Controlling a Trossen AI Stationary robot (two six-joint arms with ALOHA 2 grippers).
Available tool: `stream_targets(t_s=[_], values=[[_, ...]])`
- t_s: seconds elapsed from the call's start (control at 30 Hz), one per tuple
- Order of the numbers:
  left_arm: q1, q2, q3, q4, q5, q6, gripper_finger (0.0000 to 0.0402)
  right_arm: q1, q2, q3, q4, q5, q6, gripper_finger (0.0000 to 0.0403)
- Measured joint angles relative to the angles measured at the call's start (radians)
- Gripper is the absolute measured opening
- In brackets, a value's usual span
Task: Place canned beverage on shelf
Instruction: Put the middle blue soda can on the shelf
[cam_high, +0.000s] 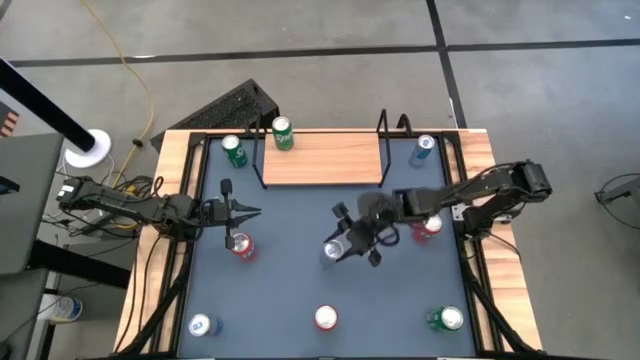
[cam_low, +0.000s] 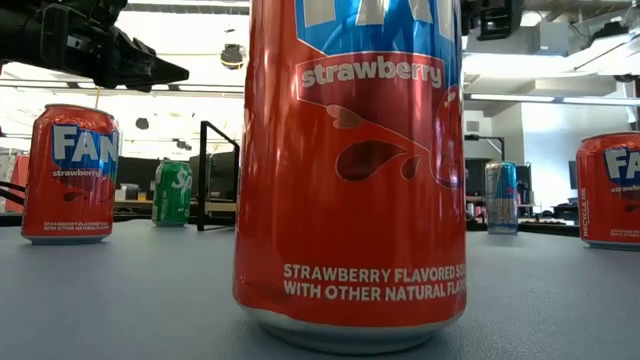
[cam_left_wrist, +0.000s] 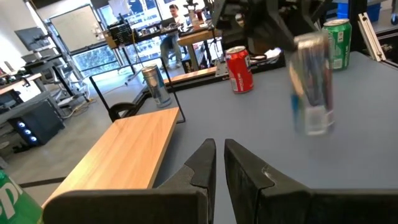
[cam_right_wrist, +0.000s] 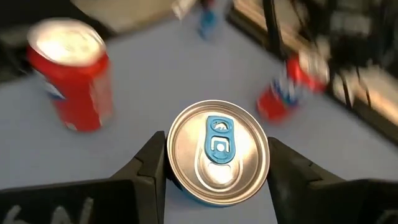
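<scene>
Open lab beyond, desks and a seated person (cam_left_wrist: 169, 34) far back; dark grey counter (cam_high: 290, 280) with wood edging carrying everything.

Shelf (cam_high: 322, 158), light-wood board with black wire end frames, at the counter's far edge, centred; green can (cam_high: 283, 133) standing on the board, at its back left corner.

Right arm reaching in from the right edge toward mid-counter; right hand (cam_high: 345, 243) clamped on a silver-blue can (cam_right_wrist: 217, 152), fingers (cam_right_wrist: 152, 168) pressed on both sides of it, blue pull tab facing the wrist camera; can in front of the shelf and well apart from it; seen blurred and apparently off the surface in the left wrist view (cam_left_wrist: 313, 84).

Left arm in from the left edge; left hand (cam_high: 243, 212) near the left side of the counter, fingers (cam_left_wrist: 202, 165) close together with only a narrow gap, gripping nothing; pointing across toward the right arm.

Other cans, all upright:
- red strawberry can (cam_high: 240, 245) just in front of the left hand
- red can (cam_low: 350, 170) at front centre, filling the low view
- red can (cam_high: 429, 227) beside the right arm
- green can (cam_high: 234, 151) at far left, beside the shelf's left frame
- green can (cam_high: 446, 319) at front right
- blue can (cam_high: 424, 150) at far right, beside the shelf's right frame
- blue can (cam_high: 203, 325) at front left
</scene>
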Motion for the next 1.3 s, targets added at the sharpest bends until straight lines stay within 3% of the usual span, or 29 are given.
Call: stream_targets(t_s=[0.1,0.2,0.4,0.5,0.73,0.93,1.07,1.3], values=[[0.000,0.000,0.000,0.000,0.000,0.000,0.0023,-0.074,0.000,0.000,0.010,-0.197,-0.051,0.0182],[0.000,0.000,0.000,0.000,0.000,0.003,0.0023,-0.131,0.000,0.000,-0.028,-0.311,-0.080,0.0187],[0.000,0.000,0.000,-0.001,0.000,0.003,0.0023,-0.167,0.002,-0.001,-0.155,-0.306,-0.139,0.0188],[0.000,0.000,0.000,-0.005,0.000,0.003,0.0023,-0.155,0.001,-0.001,-0.150,-0.182,-0.047,0.0188],[0.000,0.000,0.000,-0.010,0.000,0.003,0.0023,-0.118,0.001,0.015,-0.075,0.351,0.311,0.0190],[0.000,0.000,0.000,-0.009,0.000,0.003,0.0023,-0.103,0.000,0.073,-0.074,0.703,0.530,0.0191],[0.000,0.000,0.000,-0.008,0.000,0.003,0.0023,-0.128,0.000,0.119,-0.089,0.757,0.601,0.0191],[0.000,0.000,0.000,-0.007,0.000,0.003,0.0023,-0.193,0.000,0.248,-0.229,0.756,0.653,0.0192]])
